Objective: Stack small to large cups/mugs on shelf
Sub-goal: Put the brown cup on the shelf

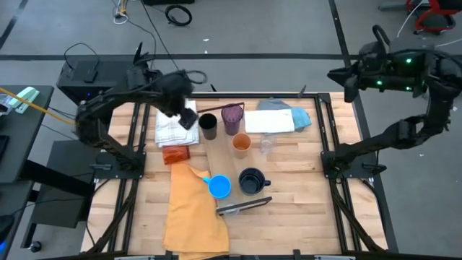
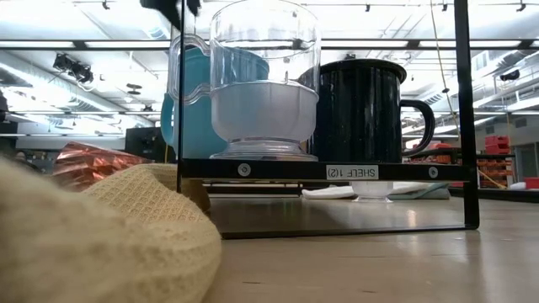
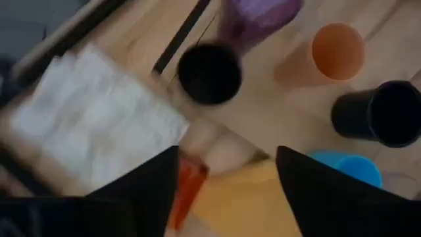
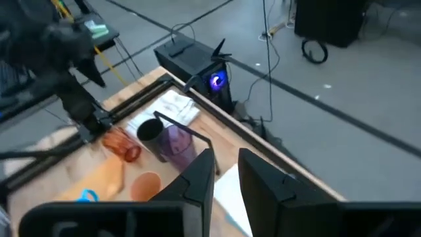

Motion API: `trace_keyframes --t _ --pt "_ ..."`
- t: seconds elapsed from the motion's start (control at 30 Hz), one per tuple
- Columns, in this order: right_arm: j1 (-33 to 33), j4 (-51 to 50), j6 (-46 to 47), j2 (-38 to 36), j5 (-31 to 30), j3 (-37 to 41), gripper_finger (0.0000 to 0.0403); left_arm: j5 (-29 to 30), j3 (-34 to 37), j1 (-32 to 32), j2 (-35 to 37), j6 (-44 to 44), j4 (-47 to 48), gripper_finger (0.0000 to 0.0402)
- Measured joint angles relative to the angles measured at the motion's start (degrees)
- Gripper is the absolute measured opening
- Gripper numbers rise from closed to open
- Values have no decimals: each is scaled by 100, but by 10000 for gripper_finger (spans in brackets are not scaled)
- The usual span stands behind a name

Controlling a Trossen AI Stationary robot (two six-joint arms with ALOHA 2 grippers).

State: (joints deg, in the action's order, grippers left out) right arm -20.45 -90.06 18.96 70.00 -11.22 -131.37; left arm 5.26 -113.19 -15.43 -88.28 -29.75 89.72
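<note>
High view gives us the shelf (image 1: 220, 155), a long pale plank on the slatted table (image 1: 303, 217), and we can make out its end bars here. Standing on it we count one black cup (image 1: 208, 126), one purple tumbler (image 1: 232, 118), one orange tumbler (image 1: 241, 144), one bright blue mug (image 1: 219, 187) and one dark navy mug (image 1: 251, 180). A clear plastic cup (image 1: 267, 145) just beside the orange tumbler is hard to make out; we cannot tell how many clear cups there are.

In the low view a clear cup (image 2: 264, 80) fills the foreground and hides most of the blue mug behind it, and a knitted cloth (image 2: 101, 244) blocks the near left corner.

The left hand (image 1: 186, 115) hangs over the white folded cloth (image 1: 173, 130), just beside the black cup; in its wrist view the two dark fingers (image 3: 148, 191) stand apart with nothing between them. The right hand (image 4: 227, 174) is raised off the table's far right corner, fingers close together with a narrow gap, holding nothing.

On the table we also count one mustard-yellow cloth (image 1: 191, 209), one orange crinkled item (image 1: 175, 154), and one pale blue cloth (image 1: 285, 119). The floor (image 1: 274, 29) around is grey, with cables and taped lines.
</note>
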Motion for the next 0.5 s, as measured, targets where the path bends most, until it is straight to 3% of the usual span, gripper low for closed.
trace_keyframes --t 0.17,0.27,0.4,0.5 --pt "-4 6 -631 13 -162 133 76 40 344 -235 422 -929 -137 289" --pt "-4 2 -833 5 -383 365 75 74 795 -204 796 -1589 -1656 287" --pt "-4 4 -1035 -9 -553 717 76 40 1974 45 1312 -1833 -6036 282" --pt "-4 4 -1148 -4 -717 953 76 -429 3110 161 1341 -2090 -9496 280"
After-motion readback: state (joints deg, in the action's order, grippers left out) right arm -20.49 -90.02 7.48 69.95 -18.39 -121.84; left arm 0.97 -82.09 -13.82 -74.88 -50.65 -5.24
